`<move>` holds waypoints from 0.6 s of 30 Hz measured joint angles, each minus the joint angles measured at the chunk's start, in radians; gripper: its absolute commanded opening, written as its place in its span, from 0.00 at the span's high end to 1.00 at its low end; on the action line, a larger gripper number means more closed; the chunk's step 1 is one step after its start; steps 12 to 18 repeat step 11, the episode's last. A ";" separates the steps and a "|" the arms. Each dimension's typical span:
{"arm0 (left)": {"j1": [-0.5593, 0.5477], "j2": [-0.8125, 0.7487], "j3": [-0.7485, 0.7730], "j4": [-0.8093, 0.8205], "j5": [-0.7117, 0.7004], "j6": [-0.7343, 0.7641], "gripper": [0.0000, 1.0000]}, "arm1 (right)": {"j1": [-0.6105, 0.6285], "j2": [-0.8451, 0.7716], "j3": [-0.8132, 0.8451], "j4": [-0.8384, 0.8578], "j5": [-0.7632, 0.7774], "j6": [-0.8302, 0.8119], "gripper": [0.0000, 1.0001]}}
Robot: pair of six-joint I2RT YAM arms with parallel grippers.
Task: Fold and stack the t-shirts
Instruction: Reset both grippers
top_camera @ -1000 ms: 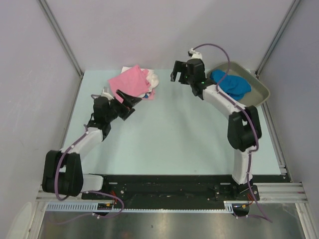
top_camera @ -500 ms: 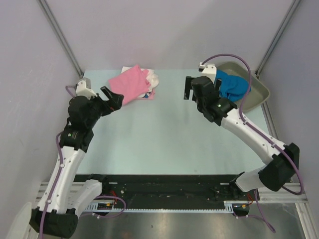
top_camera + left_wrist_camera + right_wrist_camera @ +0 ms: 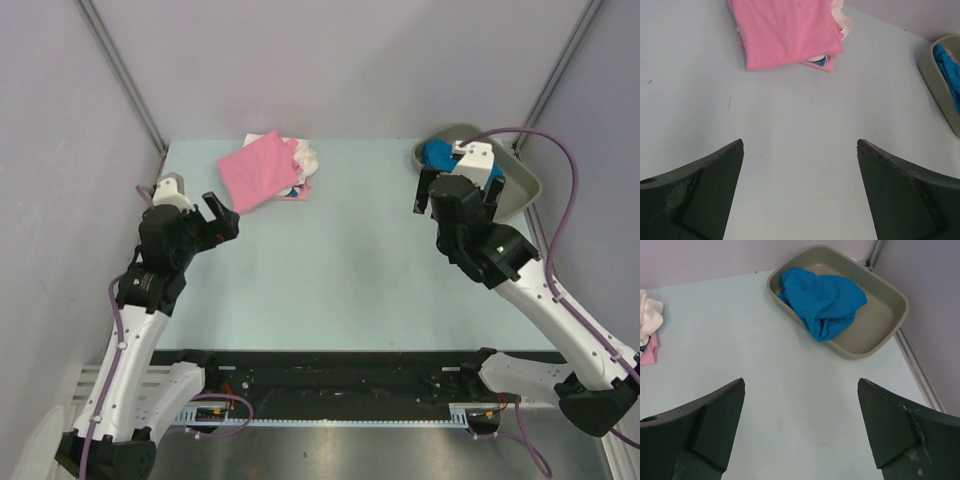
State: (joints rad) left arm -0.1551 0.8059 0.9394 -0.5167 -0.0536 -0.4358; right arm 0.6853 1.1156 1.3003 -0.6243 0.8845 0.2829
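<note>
Overhead view of a pale blue-green counter (image 3: 330,270) with two robot arms rising from its near edge. A folded pink shirt (image 3: 260,172) lies flat near the far edge, left of centre, on top of a small stack. It is a nearly square slab turned at an angle to the counter's edges, with one corner pointing toward the near edge. A white shirt (image 3: 308,158) pokes out from under it on the side toward the far right corner, and the left wrist view shows a sliver of dark blue print and another pink layer along the side toward the near right corner. A blue shirt (image 3: 822,297) sits crumpled in a grey-olive tray (image 3: 885,322) at the far right corner, bunched in the end of the tray nearer the counter's middle, with no clear long axis. The left gripper (image 3: 222,212) hangs above bare counter near the left edge, just short of the stack, fingers spread wide and holding nothing. The right gripper (image 3: 452,200) hangs near the tray, fingers likewise apart and empty.
</note>
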 measured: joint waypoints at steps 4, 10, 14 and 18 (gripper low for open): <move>0.000 -0.024 -0.005 -0.002 -0.016 0.000 0.00 | 0.002 -0.048 -0.008 -0.008 0.002 -0.009 0.00; 0.000 -0.042 -0.005 -0.002 -0.022 0.015 0.00 | 0.014 -0.046 -0.011 -0.008 -0.023 -0.016 0.00; 0.000 -0.042 -0.005 -0.002 -0.022 0.018 0.00 | 0.017 -0.042 -0.011 -0.007 -0.031 -0.017 0.00; 0.000 -0.042 -0.005 -0.002 -0.022 0.018 0.00 | 0.017 -0.042 -0.011 -0.007 -0.031 -0.017 0.00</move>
